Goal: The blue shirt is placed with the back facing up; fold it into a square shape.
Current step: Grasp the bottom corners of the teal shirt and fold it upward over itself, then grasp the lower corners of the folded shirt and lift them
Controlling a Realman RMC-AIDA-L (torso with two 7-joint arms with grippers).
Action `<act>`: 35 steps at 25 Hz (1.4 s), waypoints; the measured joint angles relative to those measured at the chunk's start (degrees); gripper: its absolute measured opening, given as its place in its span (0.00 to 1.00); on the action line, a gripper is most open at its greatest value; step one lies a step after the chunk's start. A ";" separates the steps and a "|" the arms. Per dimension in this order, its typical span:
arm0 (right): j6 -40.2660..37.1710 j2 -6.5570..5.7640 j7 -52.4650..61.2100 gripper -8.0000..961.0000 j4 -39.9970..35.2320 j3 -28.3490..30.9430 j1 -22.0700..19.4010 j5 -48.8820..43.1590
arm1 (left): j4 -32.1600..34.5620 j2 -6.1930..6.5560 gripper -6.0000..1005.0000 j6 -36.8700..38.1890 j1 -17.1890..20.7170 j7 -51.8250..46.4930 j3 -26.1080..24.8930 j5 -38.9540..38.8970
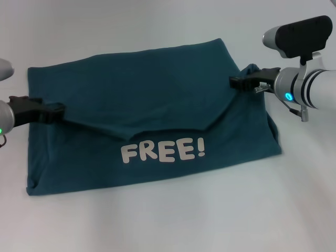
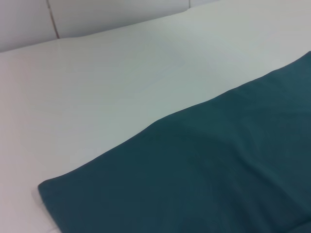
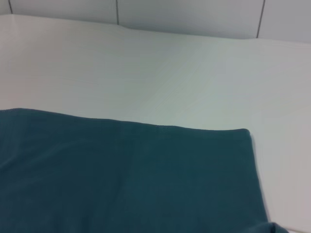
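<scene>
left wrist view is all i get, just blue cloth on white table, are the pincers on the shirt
Observer: Yes. The left pincer sits at the left edge of the blue shirt, letting go of the folded flap.
Operator: and the right one
Observer: The right pincer is letting go of the cloth at the shirt's right edge, where the fabric bunches up.
Operator: is the front or back showing
Observer: Both. A plain flap lies folded down over the top, and below it the white FREE! lettering is exposed.
</scene>
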 joint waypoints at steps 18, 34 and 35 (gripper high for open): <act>-4.94 -0.55 5.60 0.94 -4.57 0.53 -2.33 -0.26 | -1.01 0.78 0.93 -1.14 0.23 -0.84 -0.30 0.14; -24.59 -3.70 22.34 0.97 -19.20 1.12 -8.03 -9.74 | 12.65 0.63 0.93 17.25 4.76 -11.69 -0.11 -0.11; -26.20 -3.70 23.06 0.97 -20.91 1.29 -8.44 -10.68 | 14.76 1.16 0.93 19.76 5.86 -14.46 0.10 0.17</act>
